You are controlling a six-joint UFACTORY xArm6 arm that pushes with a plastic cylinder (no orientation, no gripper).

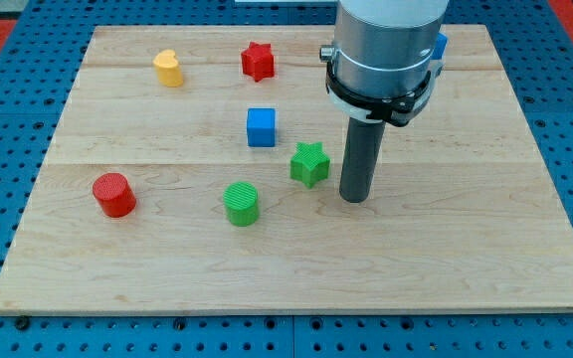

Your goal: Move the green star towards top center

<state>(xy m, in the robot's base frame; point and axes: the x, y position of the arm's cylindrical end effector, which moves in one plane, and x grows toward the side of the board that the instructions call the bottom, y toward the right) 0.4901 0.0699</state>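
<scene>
The green star [309,163] lies near the middle of the wooden board [466,249]. My tip [354,197] rests on the board just to the star's right and slightly below it, a small gap apart. The blue cube [261,127] sits up and to the left of the star. The green cylinder [241,203] sits down and to the left of it.
A red star [258,61] and a yellow heart-shaped block [168,69] lie near the view's top left. A red cylinder [114,194] stands at the left. A blue block [441,46] peeks out behind the arm's body at the top right.
</scene>
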